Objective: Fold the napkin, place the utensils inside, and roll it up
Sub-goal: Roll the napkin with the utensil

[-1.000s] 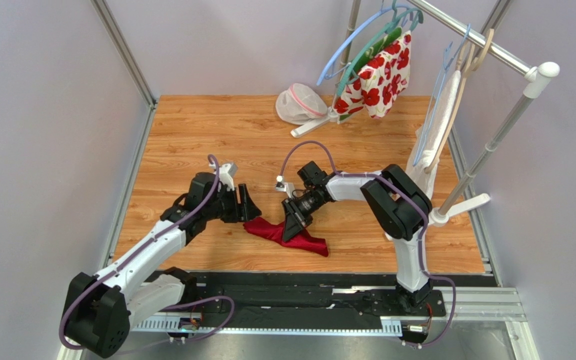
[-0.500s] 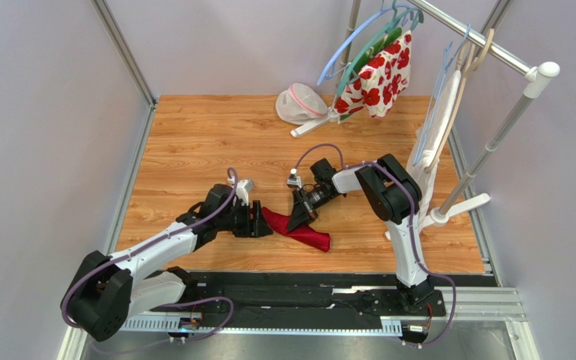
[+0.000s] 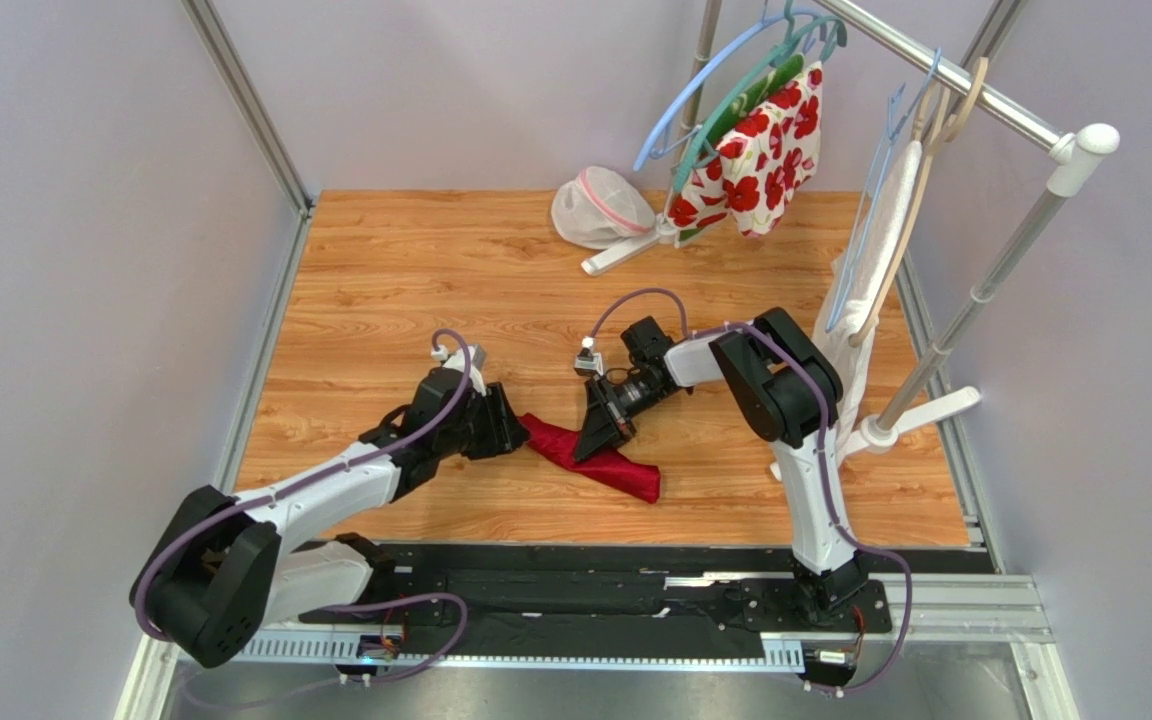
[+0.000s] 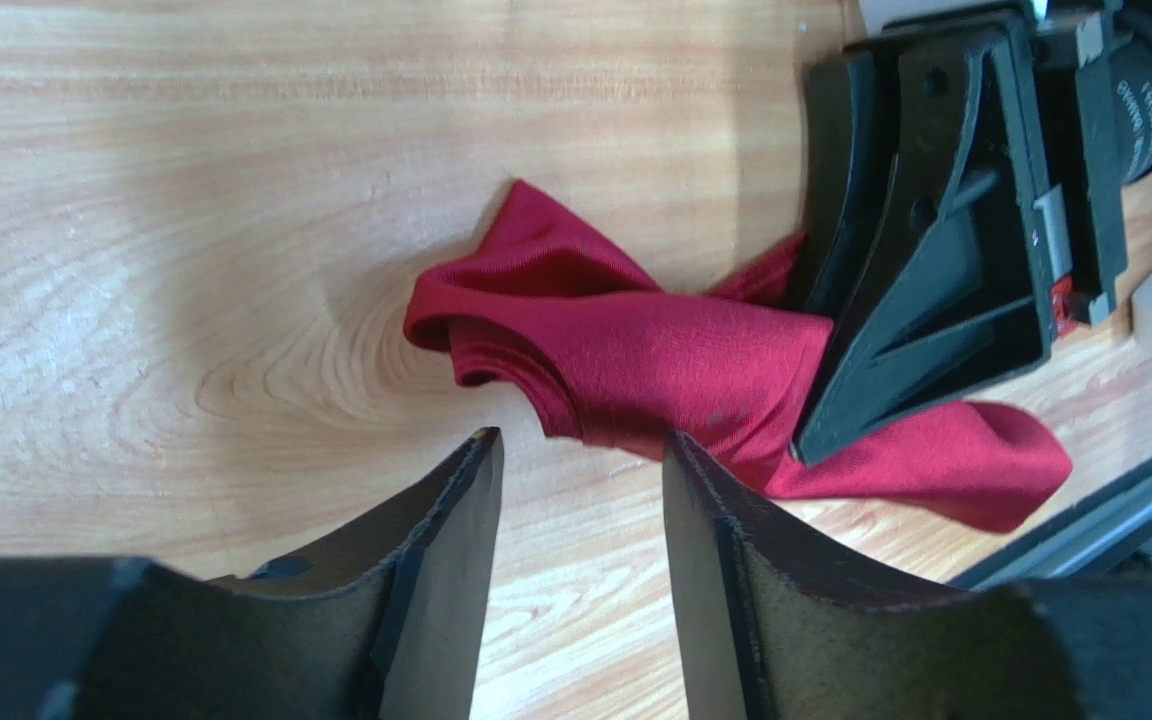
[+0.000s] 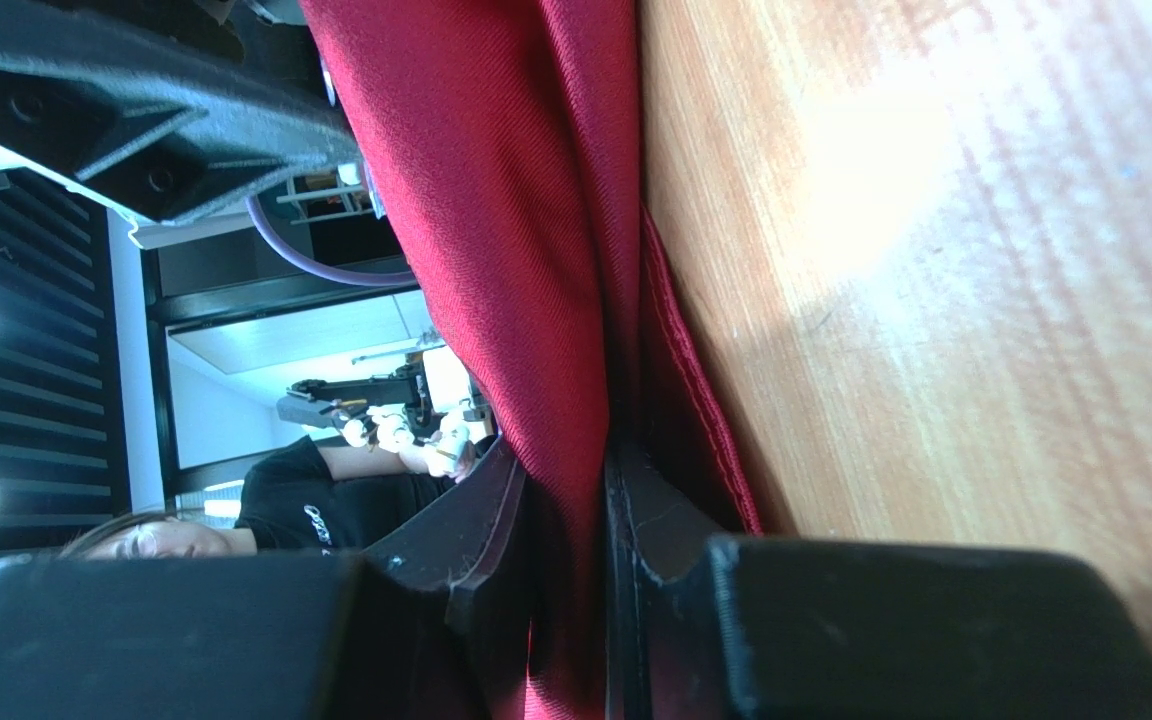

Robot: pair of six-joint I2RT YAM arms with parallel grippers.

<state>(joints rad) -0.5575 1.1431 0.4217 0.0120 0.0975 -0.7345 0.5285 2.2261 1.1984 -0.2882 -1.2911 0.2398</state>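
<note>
Two arms rise from the black rail [image 3: 582,593] at the near edge of your wooden table [image 3: 387,270] and lean in toward each other over the front half of the top.

Your left gripper [image 3: 507,428] sits low over the boards with its fingers apart and nothing between them. Its wrist view shows bare wood through the gap. The napkin [image 3: 630,477] begins just beyond the tips.

The dark red napkin lies on the table in a bunched, twisted strip. It runs from a pointed corner next to the left gripper toward the right and the near edge, where a looser flap spreads on the wood.

Your right gripper [image 3: 597,435] comes down on the middle of that strip from the far side. Its fingers are closed tight on a fold of the cloth. In its wrist view the red fabric is pinched between the two fingers, beside the wood.

At the far edge of the table lies a white mesh bag [image 3: 602,207]. A metal rack [image 3: 988,90] crosses the far right corner. It carries a flowered cloth [image 3: 760,150] on hangers and, nearer along the bar, a white towel [image 3: 871,270].
</note>
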